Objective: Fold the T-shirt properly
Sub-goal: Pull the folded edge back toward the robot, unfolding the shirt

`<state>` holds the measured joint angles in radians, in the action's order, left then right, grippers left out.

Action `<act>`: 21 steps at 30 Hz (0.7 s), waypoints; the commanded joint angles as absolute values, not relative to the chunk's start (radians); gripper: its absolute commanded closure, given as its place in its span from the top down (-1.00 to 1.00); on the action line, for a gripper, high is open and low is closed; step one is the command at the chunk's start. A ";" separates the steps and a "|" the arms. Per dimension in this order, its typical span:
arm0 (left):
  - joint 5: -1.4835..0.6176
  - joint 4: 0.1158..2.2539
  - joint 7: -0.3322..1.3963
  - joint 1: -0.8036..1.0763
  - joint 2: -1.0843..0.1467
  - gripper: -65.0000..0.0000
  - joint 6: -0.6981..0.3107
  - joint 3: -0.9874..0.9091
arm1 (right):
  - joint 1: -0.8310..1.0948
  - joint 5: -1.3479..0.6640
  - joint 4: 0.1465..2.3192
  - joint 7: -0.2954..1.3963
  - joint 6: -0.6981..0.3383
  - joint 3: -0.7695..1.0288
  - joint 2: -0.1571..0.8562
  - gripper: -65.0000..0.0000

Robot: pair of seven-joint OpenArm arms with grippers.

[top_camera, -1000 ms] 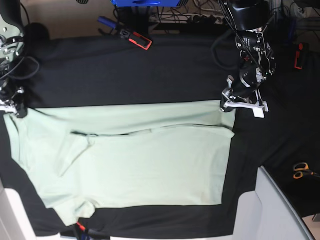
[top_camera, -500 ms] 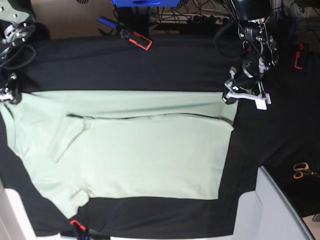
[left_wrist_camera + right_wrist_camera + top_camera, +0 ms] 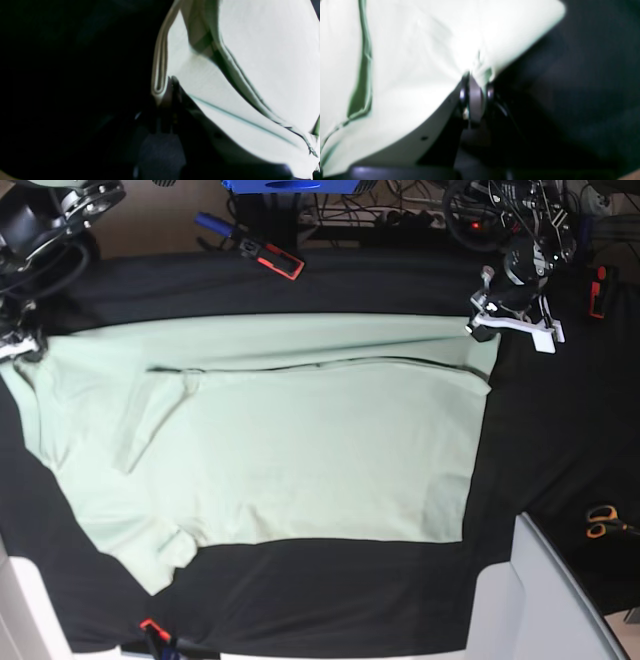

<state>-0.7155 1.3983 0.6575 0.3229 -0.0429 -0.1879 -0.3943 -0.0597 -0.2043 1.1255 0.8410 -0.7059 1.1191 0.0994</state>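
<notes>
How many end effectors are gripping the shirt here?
2. The left end effector pinches the T-shirt at its far corner on the base view's right; the right end effector pinches the far corner on that view's left.

**Robot body: appearance inspection**

Left arm (image 3: 520, 250): black housings with bare metal brackets and loops of black cable around the wrist. Left gripper (image 3: 480, 328) ends in a white finger plate (image 3: 520, 328) with a dark tip.

Right arm (image 3: 40, 225): black casing, silver fittings, thick black cable curving beside it. Right gripper (image 3: 475, 82), in its wrist view, shows a grey centre strip between two glossy dark rounded parts; blurred.

Left wrist view: gripper body dark, detail indistinct.
</notes>
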 commanded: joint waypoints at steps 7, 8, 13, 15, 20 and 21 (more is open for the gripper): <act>-0.719 1.460 0.628 0.383 -0.071 -1.00 -0.180 -0.404 | 0.001 -0.214 1.205 0.817 -0.698 1.122 0.077 -1.00; -0.719 1.469 0.628 0.390 -0.071 -1.00 -0.180 -0.404 | 0.005 -0.214 1.211 0.817 -0.698 1.122 0.077 -1.00; -0.717 1.501 0.628 0.423 -0.071 -1.00 -0.180 -0.404 | 0.025 -0.214 1.219 0.842 -0.698 1.127 0.076 -1.00; -0.717 1.500 0.628 0.427 -0.071 -1.00 -0.180 -0.404 | 0.041 -0.214 1.219 0.854 -0.698 1.127 0.077 -1.00; -0.717 1.501 0.628 0.458 -0.071 -1.00 -0.180 -0.404 | 0.062 -0.214 1.219 0.854 -0.698 1.127 0.077 -1.00; -0.717 1.501 0.628 0.460 -0.070 -1.00 -0.180 -0.404 | 0.068 -0.214 1.219 0.854 -0.698 1.127 0.077 -1.00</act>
<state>-0.7158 1.4841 0.6567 0.4568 -0.0582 -0.1902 -0.3939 0.0643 -0.2176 1.1988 0.8635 -0.7067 1.1213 0.0551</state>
